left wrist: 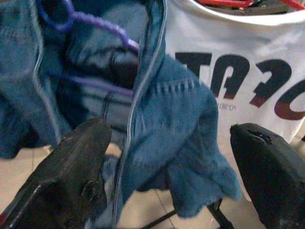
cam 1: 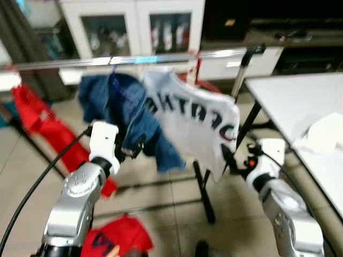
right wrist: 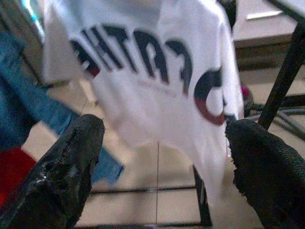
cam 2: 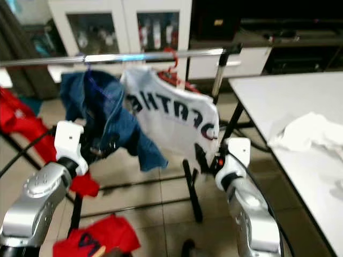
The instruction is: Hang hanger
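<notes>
Both claws gape empty, seemingly just short of hung clothes (cam 1: 187, 123).

Shiny metal rail (cam 1: 161, 58), blue denim jacket (cam 1: 126, 115), seemingly soft white cotton T-shirt (cam 1: 198, 120).

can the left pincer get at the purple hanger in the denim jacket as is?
Probably yes. The left pincer is open right at the denim jacket, and the purple hanger shows through the open front. Loose denim folds may snag a finger.
</notes>
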Robot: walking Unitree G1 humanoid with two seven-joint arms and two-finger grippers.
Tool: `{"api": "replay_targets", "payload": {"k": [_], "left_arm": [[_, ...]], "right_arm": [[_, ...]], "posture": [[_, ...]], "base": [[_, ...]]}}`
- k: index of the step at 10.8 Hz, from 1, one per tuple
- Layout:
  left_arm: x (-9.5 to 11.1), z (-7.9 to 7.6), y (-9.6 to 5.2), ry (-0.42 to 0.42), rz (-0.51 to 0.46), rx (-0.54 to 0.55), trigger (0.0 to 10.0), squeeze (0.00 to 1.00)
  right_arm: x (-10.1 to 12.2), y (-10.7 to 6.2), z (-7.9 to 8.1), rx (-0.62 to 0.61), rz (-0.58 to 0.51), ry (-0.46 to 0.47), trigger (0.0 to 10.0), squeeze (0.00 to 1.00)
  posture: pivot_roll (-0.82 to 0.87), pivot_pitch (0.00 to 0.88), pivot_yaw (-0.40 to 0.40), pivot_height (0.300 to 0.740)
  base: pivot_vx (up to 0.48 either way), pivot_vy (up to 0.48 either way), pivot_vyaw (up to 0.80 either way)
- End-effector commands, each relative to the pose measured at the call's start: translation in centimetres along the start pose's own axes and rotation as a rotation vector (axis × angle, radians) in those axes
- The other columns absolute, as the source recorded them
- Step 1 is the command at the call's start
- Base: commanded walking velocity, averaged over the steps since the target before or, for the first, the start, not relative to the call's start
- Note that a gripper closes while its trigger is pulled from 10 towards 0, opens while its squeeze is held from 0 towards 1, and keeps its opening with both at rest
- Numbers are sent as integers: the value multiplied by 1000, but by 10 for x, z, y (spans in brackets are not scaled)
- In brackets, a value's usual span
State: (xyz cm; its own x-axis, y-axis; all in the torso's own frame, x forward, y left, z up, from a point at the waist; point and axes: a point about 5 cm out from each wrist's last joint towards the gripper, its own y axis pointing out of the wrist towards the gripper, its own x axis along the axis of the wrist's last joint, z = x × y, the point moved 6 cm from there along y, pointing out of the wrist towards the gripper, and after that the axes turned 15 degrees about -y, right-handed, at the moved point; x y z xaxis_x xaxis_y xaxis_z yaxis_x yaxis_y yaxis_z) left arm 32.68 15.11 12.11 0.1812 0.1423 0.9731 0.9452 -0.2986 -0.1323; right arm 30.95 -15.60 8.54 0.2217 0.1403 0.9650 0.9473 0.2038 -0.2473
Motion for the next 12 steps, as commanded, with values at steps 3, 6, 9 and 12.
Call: {"api": "replay_targets", "payload": {"k": [3, 6, 9, 12], "left_arm": [[-3, -2, 0, 18, 10, 0, 10000, 0], [0, -3, 0, 25, -2, -6, 10000, 0], [-1, 3, 2, 22, 17, 28, 10000, 0], [-3, -2, 3, 27, 19, 5, 10000, 0]], "right_arm": [[0, -1, -4, -6, 11, -60, 10000, 973], [1, -1, -8, 12, -2, -80, 10000, 1000], [3, 1, -24, -85, -27, -119, 10000, 1000], [6, -4, -29, -106, -84, -72, 10000, 1000]], "posture": [[-21, 29, 8, 740], [-14, 33, 1, 740], [-12, 28, -1, 740], [-15, 17, 2, 740]], "base": [[-262, 0, 0], [0, 0, 533], [0, 0, 800], [0, 0, 698]]}}
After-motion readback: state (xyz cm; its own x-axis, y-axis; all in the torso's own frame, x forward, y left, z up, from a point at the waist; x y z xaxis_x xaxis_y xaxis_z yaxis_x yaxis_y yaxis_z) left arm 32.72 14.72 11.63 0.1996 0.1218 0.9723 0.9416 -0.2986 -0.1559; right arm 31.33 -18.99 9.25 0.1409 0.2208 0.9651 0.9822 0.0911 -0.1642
